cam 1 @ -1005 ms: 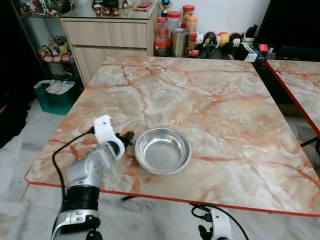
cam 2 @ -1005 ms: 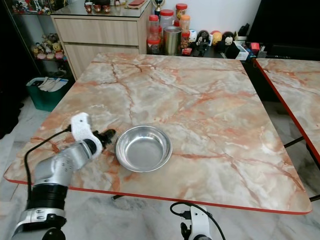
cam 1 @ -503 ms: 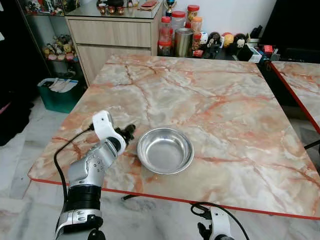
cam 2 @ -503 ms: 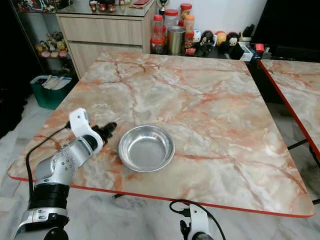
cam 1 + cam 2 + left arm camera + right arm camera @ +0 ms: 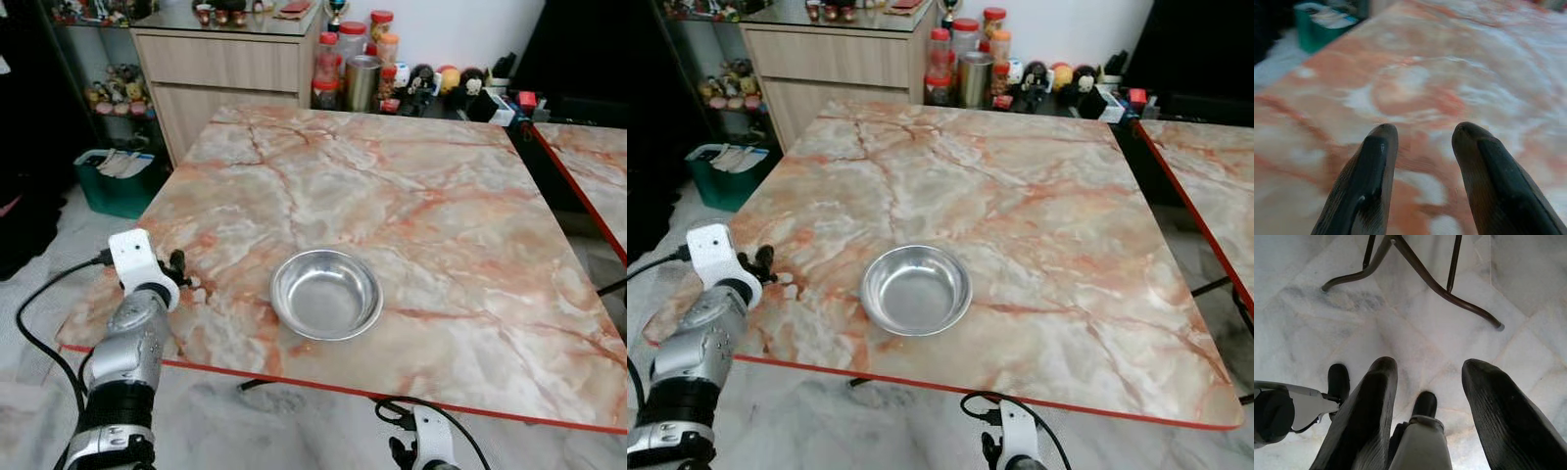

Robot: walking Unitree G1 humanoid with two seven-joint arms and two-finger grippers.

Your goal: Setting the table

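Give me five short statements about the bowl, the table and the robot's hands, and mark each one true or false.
1. The steel bowl is empty. True.
2. The left hand grips the bowl's rim. False: it is open over bare marble table, apart from the bowl, near the table's left edge.
3. The bowl lies upside down. False: it sits upright, its hollow facing up.
4. The right hand hangs below the table, pointing at the floor. True.
5. The jars stand on the marble table beside the bowl. False: they stand beyond its far edge.
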